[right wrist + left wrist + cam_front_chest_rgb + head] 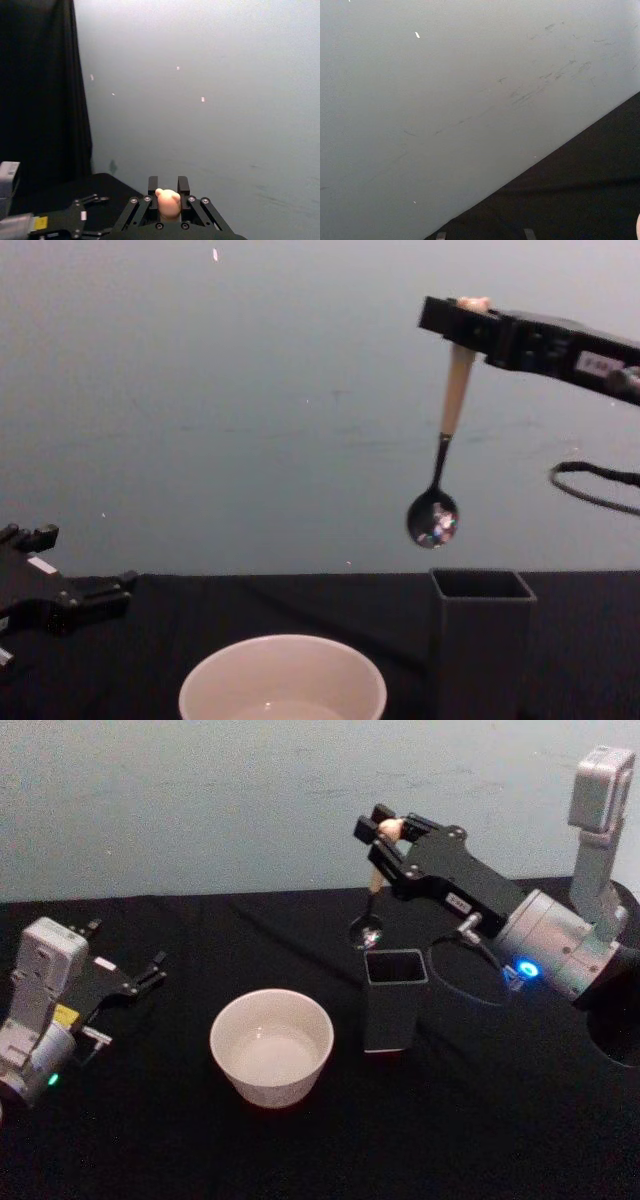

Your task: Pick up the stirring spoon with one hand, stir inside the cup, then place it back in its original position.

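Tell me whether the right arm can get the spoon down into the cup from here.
Probably yes. The right gripper holds the stirring spoon clear of the dark holder; the cup beside it stands open, uncovered, and the left gripper rests well aside.

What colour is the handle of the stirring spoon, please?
Cream-beige, above a thin dark neck; the stirring spoon shows best in the chest view.

- Spoon (446, 430) — cream-beige handle, dark neck, shiny silver bowl with coloured glints.
- Cup (271, 1045): plain cream-white.
- Holder (394, 1005): dark grey.
- Cloth (500, 1140): plain black.
- Wall (200, 800): pale grey-blue, with faint dark scuffs.
- Right gripper (383, 832): black; its arm (560, 945) is silver-grey — with a blue light (527, 968).
- Left gripper (158, 970): black, with a yellow label (66, 1015) and a green light (52, 1078) behind it.
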